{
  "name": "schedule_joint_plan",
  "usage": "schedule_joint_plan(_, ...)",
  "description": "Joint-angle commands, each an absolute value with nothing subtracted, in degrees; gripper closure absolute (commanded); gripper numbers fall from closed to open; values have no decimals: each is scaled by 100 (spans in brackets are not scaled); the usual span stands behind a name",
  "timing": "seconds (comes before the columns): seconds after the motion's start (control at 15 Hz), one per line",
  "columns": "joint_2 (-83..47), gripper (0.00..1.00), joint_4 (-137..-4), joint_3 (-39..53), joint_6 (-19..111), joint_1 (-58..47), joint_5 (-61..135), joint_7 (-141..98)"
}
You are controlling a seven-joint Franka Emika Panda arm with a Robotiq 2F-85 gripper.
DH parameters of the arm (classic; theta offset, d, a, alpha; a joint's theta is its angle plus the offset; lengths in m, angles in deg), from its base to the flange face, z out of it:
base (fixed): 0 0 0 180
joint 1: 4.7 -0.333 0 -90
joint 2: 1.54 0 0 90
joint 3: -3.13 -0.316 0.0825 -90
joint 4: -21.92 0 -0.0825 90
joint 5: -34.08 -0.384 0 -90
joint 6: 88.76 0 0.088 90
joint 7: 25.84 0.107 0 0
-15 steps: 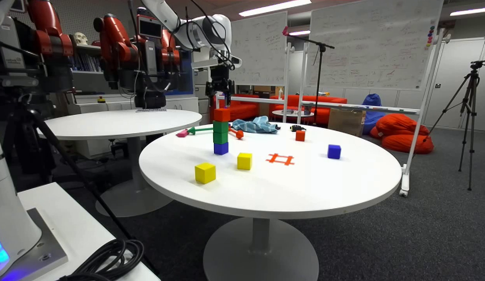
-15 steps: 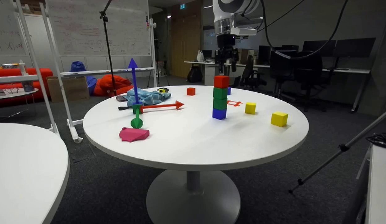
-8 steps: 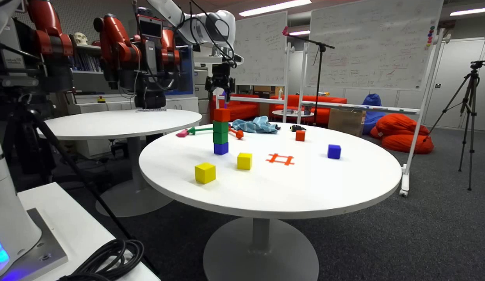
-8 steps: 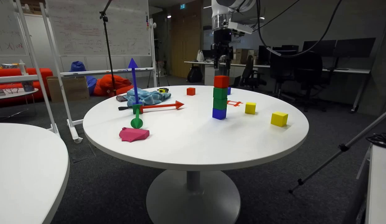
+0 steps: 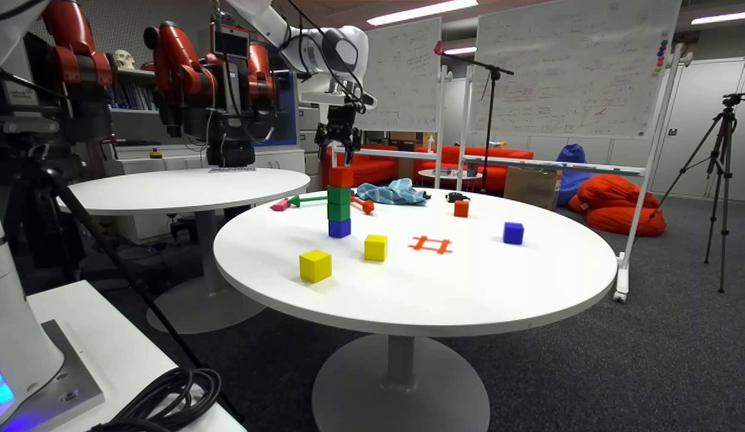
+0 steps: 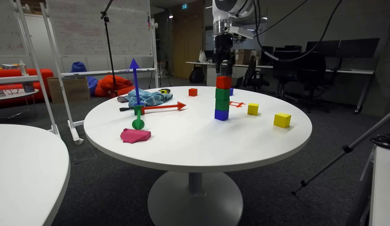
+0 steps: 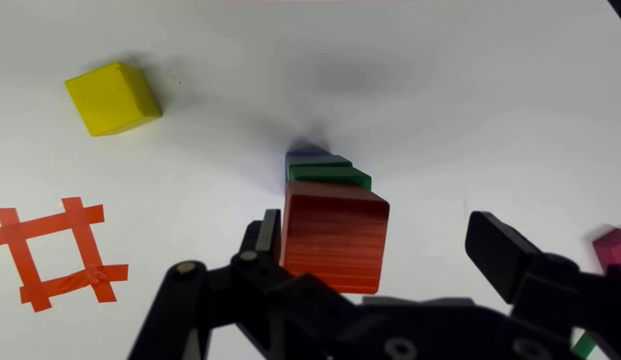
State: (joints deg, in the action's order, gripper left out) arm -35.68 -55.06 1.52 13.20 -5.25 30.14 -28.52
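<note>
Where the pink piece [image 5: 280, 205] lies: far left on the round white table [image 5: 420, 294] in an exterior view, beside the green arrow [image 5: 295, 201].
Front yellow cube [image 5: 315, 266]: near the table's rim.
Gripper [image 5: 335, 157]: open wide above the stack [image 6: 222, 99], its fingertips [image 7: 493, 245] just over the red cube [image 5: 341, 176]; the wrist view shows that cube between the fingers, nearer one of them.
Stack: red cube on top of two green cubes [image 5: 339, 212], blue cube [image 5: 339, 228] at the bottom, upright on the table.
Second yellow cube [image 5: 375, 248]: to the stack's right, apart.
Orange-red tape [image 5: 431, 240]: crossed strips on the table.
Loose blue cube [image 5: 513, 233]: well apart, farthest right.
</note>
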Motion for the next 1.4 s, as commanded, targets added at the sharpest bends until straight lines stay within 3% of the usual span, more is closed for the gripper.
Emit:
schedule_joint_plan(0.0, -3741, 0, -5246, 87, 1097, -438, 2911, -3012)
schedule_joint_plan(0.87, -3956, 0, -5169, 68, 1042, -423, 2903, -3066)
schedule_joint_plan(0.93, -3969, 4, -5163, 63, 1050, -421, 2906, -3090)
schedule_joint_plan(1.0, -3968, 26, -5168, 58, 1064, -421, 2913, -3121)
schedule_joint_plan(1.13, -3963, 31, -5167, 57, 1064, -425, 2926, -3157)
schedule_joint_plan(1.33, -3951, 54, -5160, 58, 1061, -432, 2936, -3177)
